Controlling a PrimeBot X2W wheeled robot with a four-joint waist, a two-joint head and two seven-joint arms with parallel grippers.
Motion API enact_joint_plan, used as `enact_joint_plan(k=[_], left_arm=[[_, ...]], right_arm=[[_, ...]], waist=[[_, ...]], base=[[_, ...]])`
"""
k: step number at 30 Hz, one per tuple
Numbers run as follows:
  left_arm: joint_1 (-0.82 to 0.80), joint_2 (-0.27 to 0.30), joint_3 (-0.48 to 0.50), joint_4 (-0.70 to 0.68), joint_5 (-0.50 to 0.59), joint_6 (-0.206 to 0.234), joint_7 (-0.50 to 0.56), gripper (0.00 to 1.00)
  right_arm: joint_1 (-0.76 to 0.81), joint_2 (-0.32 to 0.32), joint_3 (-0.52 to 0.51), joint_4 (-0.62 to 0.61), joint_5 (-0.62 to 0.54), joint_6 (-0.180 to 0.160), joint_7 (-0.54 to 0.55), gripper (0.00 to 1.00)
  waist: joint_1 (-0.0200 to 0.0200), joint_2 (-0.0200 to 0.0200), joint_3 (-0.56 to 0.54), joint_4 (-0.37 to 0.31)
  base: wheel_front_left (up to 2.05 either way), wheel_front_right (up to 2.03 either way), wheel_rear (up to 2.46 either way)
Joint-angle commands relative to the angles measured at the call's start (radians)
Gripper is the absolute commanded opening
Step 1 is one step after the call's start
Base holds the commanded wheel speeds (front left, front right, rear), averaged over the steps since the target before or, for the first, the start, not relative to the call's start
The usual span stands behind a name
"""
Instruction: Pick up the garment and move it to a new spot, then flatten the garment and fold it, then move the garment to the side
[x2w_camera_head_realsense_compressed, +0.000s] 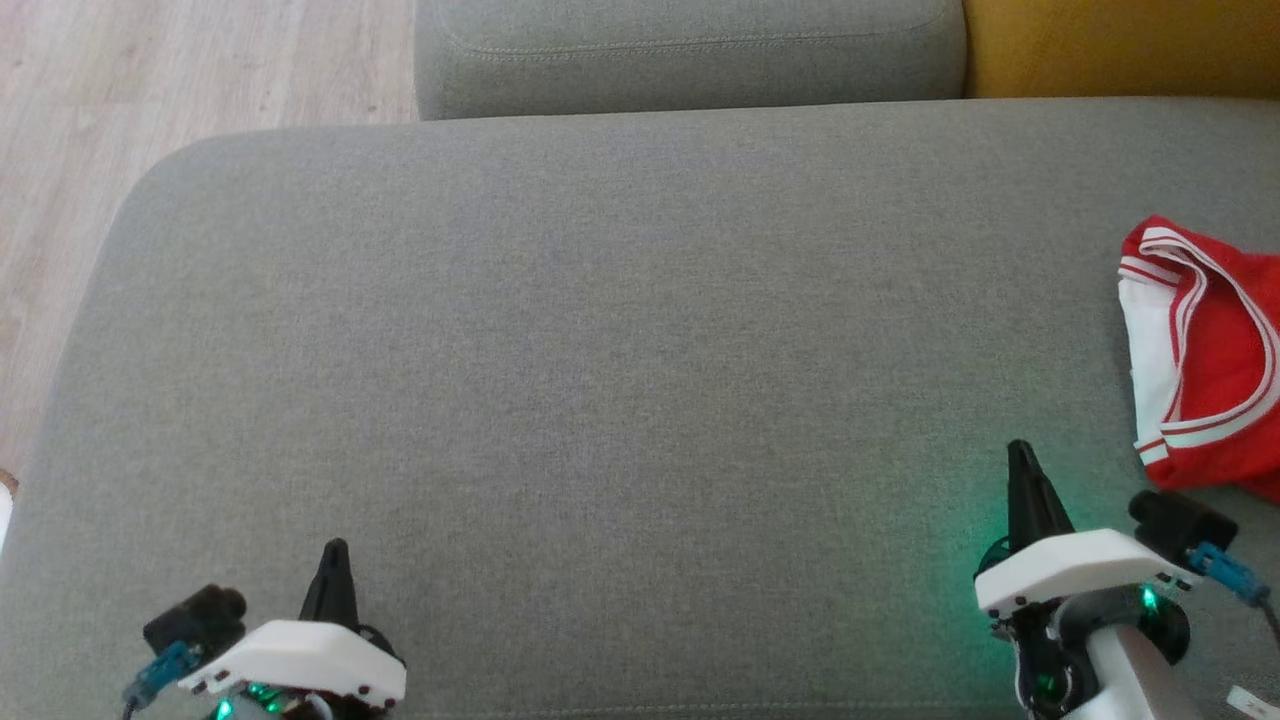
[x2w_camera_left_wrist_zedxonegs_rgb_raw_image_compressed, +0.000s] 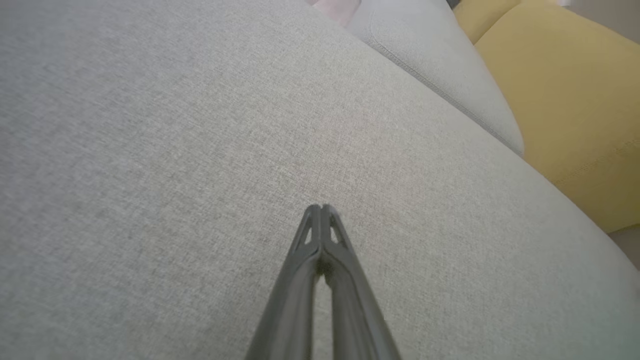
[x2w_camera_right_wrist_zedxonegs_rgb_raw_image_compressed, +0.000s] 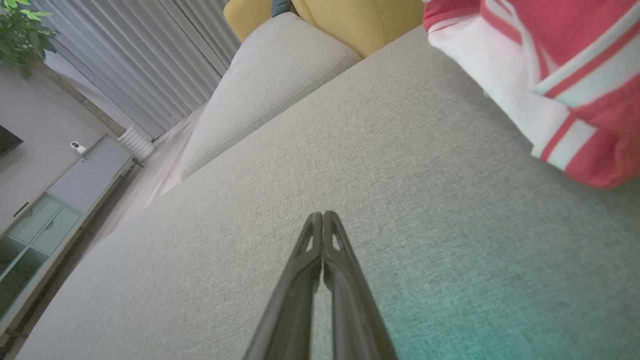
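So, nearest the robot you've got both pincers low over the front part of the grey sofa seat (x2w_camera_head_realsense_compressed: 600, 350). The left gripper (x2w_camera_head_realsense_compressed: 335, 548) is off at the robot's left, its two dark fingers pressed flat together with nothing between them. The right gripper (x2w_camera_head_realsense_compressed: 1018, 447) is the same deal on the other side, tips touching each other, holding nothing, and there's a green glow (x2w_camera_head_realsense_compressed: 965, 520) spilling onto the fabric next to it. Can't really tell if either tip is actually resting on the cushion or just hanging above it. A bit further out and to the right of that right gripper lies the garment (x2w_camera_head_realsense_compressed: 1215, 370), a red jersey with white panels and thin stripes, folded up in a bundle at the right end of the seat, running off the edge of the head view. It's near the right gripper but not touching it, and well apart from the left one. Past the seat there's a grey back cushion (x2w_camera_head_realsense_compressed: 690, 50) with a yellow cushion (x2w_camera_head_realsense_compressed: 1120, 45) right beside it. Wooden floor (x2w_camera_head_realsense_compressed: 150, 80) off to the left, and further back in the room, pale curtains (x2w_camera_right_wrist_zedxonegs_rgb_raw_image_compressed: 135, 60), a low cabinet (x2w_camera_right_wrist_zedxonegs_rgb_raw_image_compressed: 50, 200) and a leafy plant (x2w_camera_right_wrist_zedxonegs_rgb_raw_image_compressed: 22, 30).
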Motion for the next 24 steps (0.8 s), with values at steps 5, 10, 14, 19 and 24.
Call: enact_joint_plan(k=[5,10,14,19,24], left_arm=[[-0.054,0.008,0.031,-0.044,-0.078,-0.022,0.020,0.00],[-0.058,0.008,0.041,-0.052,-0.133,-0.031,0.034,0.00],[-0.061,0.009,0.048,-0.057,-0.177,-0.039,0.046,0.00],[-0.065,0.010,0.058,-0.065,-0.232,-0.048,0.060,0.00],[-0.068,0.010,0.065,-0.070,-0.276,-0.056,0.071,0.00]], right_arm=[[-0.020,-0.003,-0.010,-0.059,0.084,0.002,0.021,0.00],[-0.015,-0.003,-0.016,-0.077,0.141,0.002,0.036,0.00],[-0.011,-0.004,-0.022,-0.091,0.187,0.003,0.047,0.00],[-0.006,-0.004,-0.029,-0.109,0.244,0.003,0.062,0.00],[-0.002,-0.004,-0.034,-0.124,0.290,0.003,0.073,0.00]], waist=[[0.0000,0.0000,-0.003,0.000],[0.0000,0.0000,-0.005,-0.001],[0.0000,0.0000,-0.007,-0.001],[0.0000,0.0000,-0.009,-0.002],[0.0000,0.0000,-0.011,-0.002]], base=[[0.00,0.00,0.00],[0.00,0.00,0.00],[0.00,0.00,0.00],[0.00,0.00,0.00],[0.00,0.00,0.00]])
